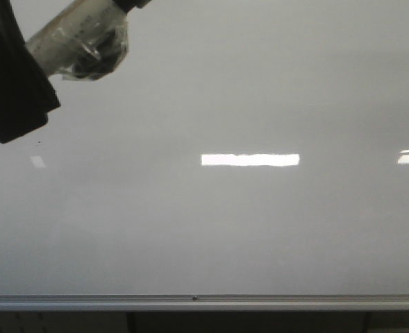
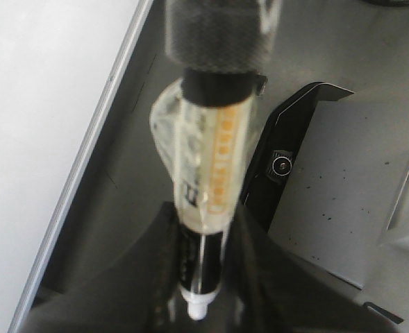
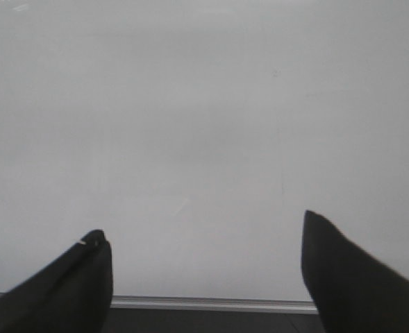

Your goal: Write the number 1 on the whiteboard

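The whiteboard (image 1: 225,229) fills the front view, glossy white-grey, with a silver bottom rail (image 1: 204,302). No number 1 stroke shows on it; only a tiny dark speck (image 1: 39,142) sits near the left. My left gripper (image 1: 32,54) is at the board's upper left, shut on a marker (image 1: 79,38) wrapped in clear tape. In the left wrist view my left gripper (image 2: 203,232) clamps the marker (image 2: 211,152), its far end in a dark foam sleeve, with the board (image 2: 37,104) beside it. My right gripper (image 3: 204,236) is open and empty, facing the board (image 3: 204,104).
Bright rectangular light reflections (image 1: 250,159) lie across the board. Below the rail is a dark strip (image 1: 246,322). The left wrist view shows a black bracket (image 2: 287,152) and a grey speckled panel (image 2: 343,194) under the arm.
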